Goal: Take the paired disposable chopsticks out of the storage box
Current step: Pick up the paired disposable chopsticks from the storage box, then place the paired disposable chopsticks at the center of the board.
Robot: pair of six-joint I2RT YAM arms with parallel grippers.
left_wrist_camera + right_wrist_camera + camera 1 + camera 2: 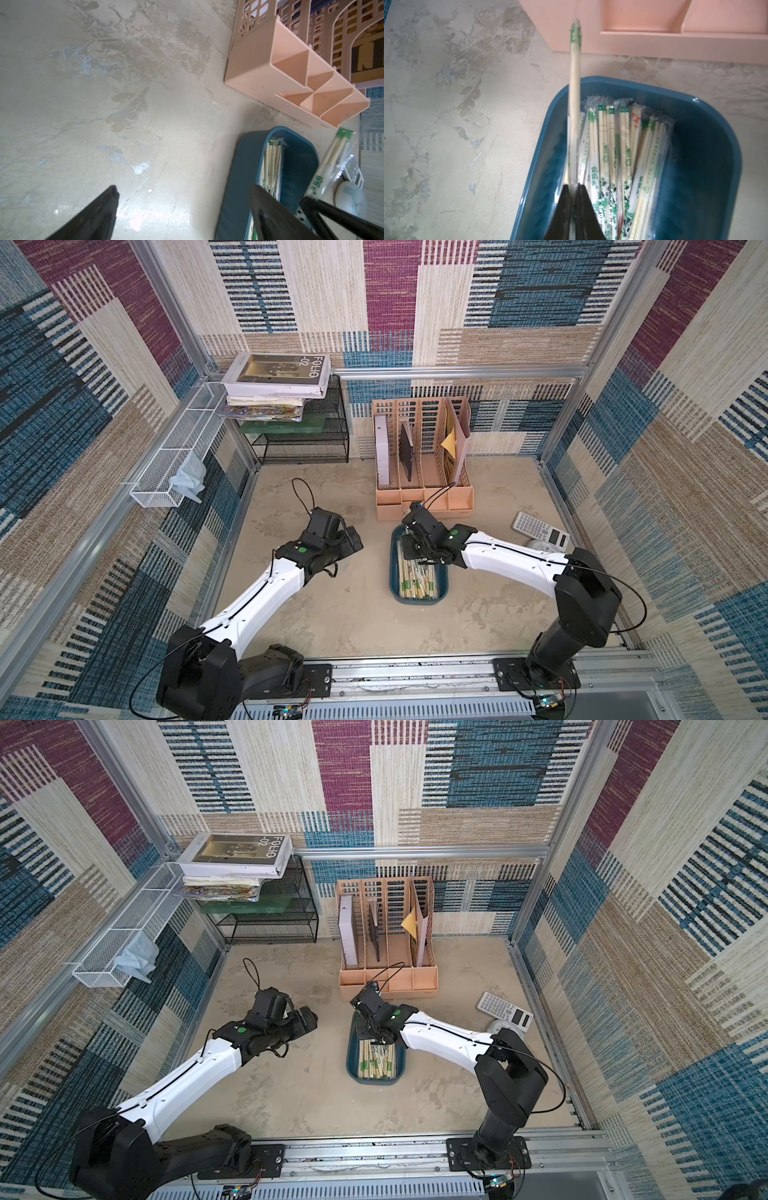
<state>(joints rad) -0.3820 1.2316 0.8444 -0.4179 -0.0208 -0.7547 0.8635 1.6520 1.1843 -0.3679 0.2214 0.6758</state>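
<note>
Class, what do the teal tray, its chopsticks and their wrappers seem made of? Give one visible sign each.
Shallow teal rectangular tray: likely plastic; smooth, moulded rounded rim.
Long pale chopsticks: probably bamboo or wood; matt, straw-coloured.
Clear printed wrappers: thin plastic film; crinkled, glinting.

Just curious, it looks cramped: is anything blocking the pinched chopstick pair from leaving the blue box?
Nothing visible blocks it. The right gripper is shut on one chopstick pair, tilted up over the open storage box rim. Only the peach file organizer stands close beyond its tip.
</note>
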